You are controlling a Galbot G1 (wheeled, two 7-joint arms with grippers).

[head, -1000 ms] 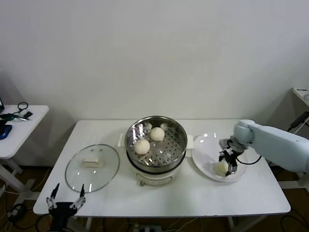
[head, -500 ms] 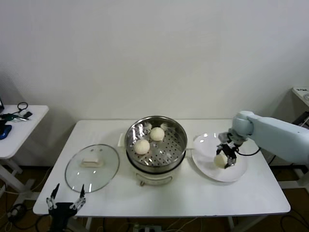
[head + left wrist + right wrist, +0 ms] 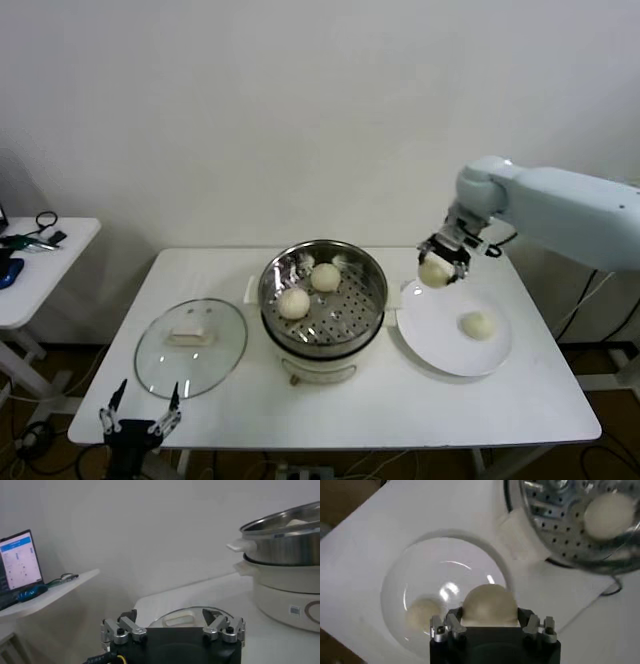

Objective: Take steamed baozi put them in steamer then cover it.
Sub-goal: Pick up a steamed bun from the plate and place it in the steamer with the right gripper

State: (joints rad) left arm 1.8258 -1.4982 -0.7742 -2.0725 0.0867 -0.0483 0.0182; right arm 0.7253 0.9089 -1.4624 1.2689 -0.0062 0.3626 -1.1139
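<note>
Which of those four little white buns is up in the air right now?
The baozi clamped in the right gripper, lifted above the white plate's rim. One other lies on that plate; two sit in the steamer.

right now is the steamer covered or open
Open. The cover lies flat on the table left of the steamer, whose tray shows two baozi uncovered.
</note>
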